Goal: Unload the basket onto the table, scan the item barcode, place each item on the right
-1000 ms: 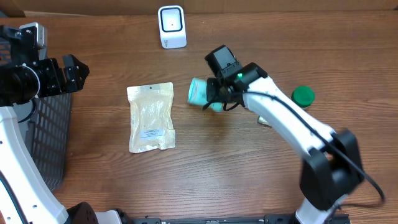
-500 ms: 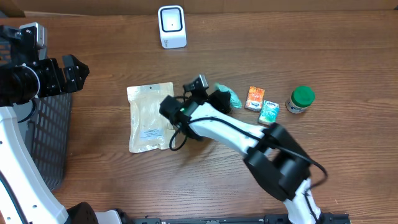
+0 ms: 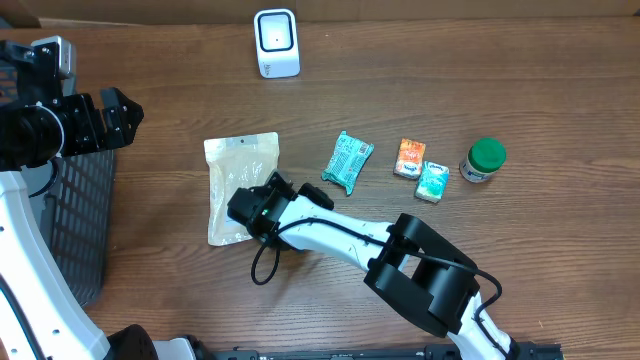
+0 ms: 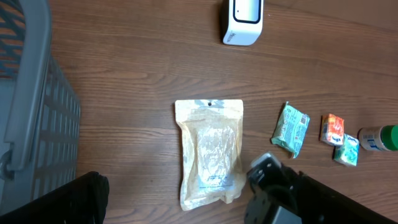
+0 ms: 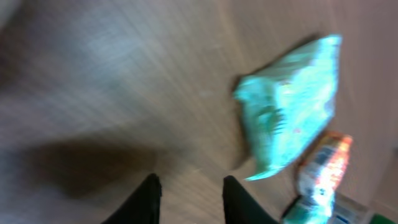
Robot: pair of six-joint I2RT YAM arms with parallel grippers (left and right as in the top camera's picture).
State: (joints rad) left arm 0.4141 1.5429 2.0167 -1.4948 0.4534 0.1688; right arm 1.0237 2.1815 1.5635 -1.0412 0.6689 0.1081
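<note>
Wood-grain tabletop point(image 3: 520, 110) carries the teal snack packet point(image 3: 348, 161), lying flat ahead and to the right of the right fingers point(image 5: 149, 202), apart from them. Those fingers stand narrowly parted with nothing between. The left fingers point(image 3: 120, 105) are spread wide and empty beside a grey basket point(image 3: 70, 220), well apart from the white scanner point(image 3: 276, 43).

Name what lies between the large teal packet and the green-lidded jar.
An orange packet and a small teal packet, side by side on the table; the overhead view shows them best.
</note>
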